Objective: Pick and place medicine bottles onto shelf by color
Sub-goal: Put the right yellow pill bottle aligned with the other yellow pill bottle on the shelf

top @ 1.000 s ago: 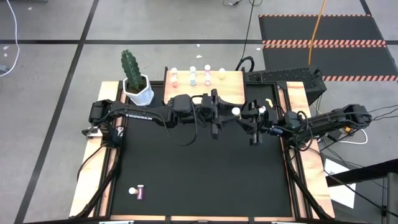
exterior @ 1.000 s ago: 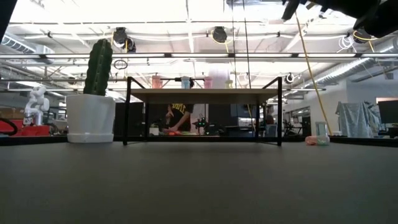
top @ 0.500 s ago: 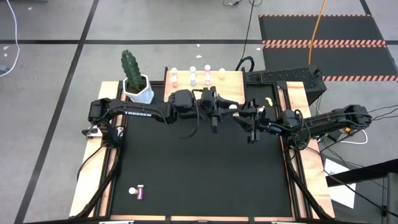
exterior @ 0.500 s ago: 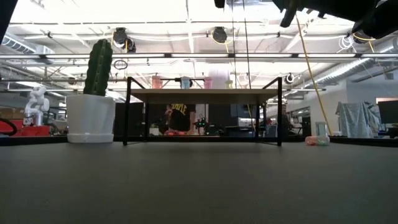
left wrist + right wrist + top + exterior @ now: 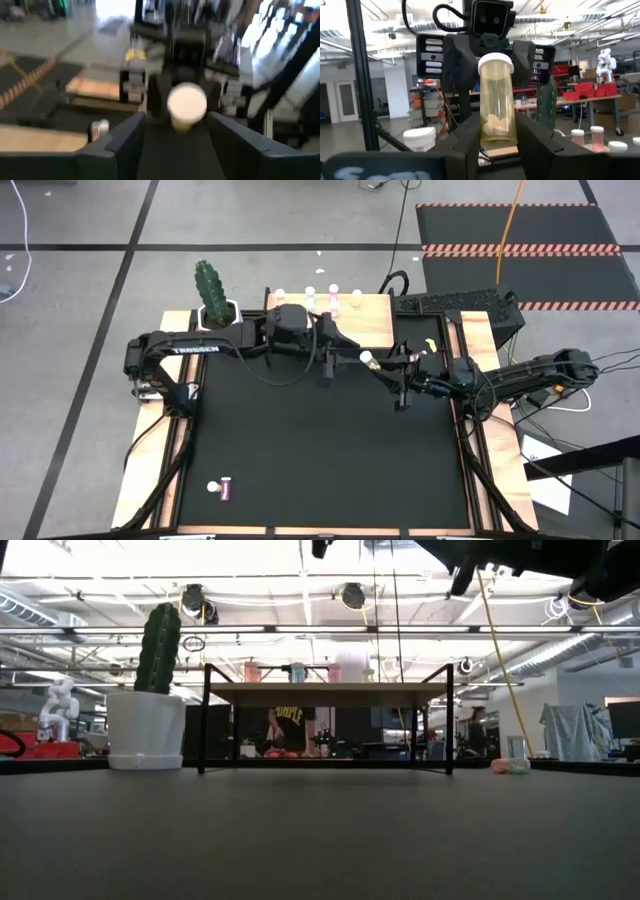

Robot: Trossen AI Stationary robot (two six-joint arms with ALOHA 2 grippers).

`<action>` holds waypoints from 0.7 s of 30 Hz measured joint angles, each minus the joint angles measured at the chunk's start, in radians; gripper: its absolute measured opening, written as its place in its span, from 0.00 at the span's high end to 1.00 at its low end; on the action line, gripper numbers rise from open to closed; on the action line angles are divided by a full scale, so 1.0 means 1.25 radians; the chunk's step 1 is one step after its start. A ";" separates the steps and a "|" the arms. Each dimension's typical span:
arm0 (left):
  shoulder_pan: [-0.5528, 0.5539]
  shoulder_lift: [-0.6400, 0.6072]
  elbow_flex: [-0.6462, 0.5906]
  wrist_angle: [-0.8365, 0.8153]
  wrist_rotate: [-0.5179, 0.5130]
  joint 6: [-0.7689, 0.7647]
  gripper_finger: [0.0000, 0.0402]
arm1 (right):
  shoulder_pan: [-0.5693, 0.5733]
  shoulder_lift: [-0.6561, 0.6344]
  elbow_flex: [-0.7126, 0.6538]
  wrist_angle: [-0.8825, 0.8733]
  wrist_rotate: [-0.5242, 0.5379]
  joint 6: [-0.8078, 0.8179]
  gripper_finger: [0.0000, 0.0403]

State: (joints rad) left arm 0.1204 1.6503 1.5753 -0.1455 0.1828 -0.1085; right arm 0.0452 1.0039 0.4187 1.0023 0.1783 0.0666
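My right gripper (image 5: 383, 366) is shut on a yellow medicine bottle (image 5: 495, 110) with a white cap (image 5: 367, 358), held above the table just in front of the shelf (image 5: 375, 318). My left gripper (image 5: 336, 352) is open, facing that cap from the left with a gap between them; in the left wrist view the cap (image 5: 186, 102) shows ahead between its fingers. Three bottles, pink (image 5: 280, 301), blue (image 5: 309, 300) and purple (image 5: 333, 299), stand along the shelf's far edge, with a yellow one (image 5: 357, 298) beside them. A purple bottle (image 5: 224, 488) lies on the mat near the front left. My right gripper pinches the yellow bottle's lower body (image 5: 495, 131) between its two fingers. The fingers come level from the table's right side. The bottle sticks out beyond the fingertips with its white cap (image 5: 495, 62) toward my left gripper, lifted clear of the table.
A white pot with a green cactus (image 5: 213, 305) stands at the shelf's left end. The shelf is a wooden board on thin black legs (image 5: 204, 720). A small object (image 5: 510, 766) lies at the table's right side.
My left gripper has drawn back toward the table's left and far edge, away from the yellow bottle. My right gripper has moved a little toward the table's left with the bottle, which stays clear of the table.
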 joint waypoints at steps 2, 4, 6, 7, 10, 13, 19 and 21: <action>-0.001 0.006 0.032 -0.044 0.009 0.018 0.42 | 0.000 0.000 0.000 -0.016 0.000 0.001 0.74; -0.001 0.013 0.056 -0.048 0.047 0.039 0.40 | 0.000 0.000 0.000 -0.046 0.000 0.014 0.74; -0.001 0.024 0.083 -0.083 0.081 0.044 0.40 | -0.002 0.001 0.000 -0.085 0.000 0.041 0.74; 0.000 0.032 0.097 -0.109 0.088 0.045 0.40 | -0.002 0.001 0.000 -0.098 0.000 0.057 0.74; 0.002 0.066 0.126 -0.191 0.091 0.058 0.39 | -0.002 0.000 0.000 -0.132 0.000 0.087 0.74; 0.002 0.086 0.141 -0.224 0.091 0.069 0.39 | -0.002 0.002 -0.001 -0.147 0.001 0.091 0.74; 0.010 0.083 0.141 -0.205 0.081 0.082 0.39 | -0.004 0.001 -0.001 -0.125 0.002 0.094 0.74; 0.016 0.075 0.139 -0.213 0.061 0.084 0.39 | -0.004 0.001 -0.001 -0.112 0.001 0.092 0.74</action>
State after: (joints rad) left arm 0.1409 1.7440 1.7493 -0.4120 0.2591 -0.0040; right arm 0.0402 1.0051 0.4178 0.8620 0.1800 0.1819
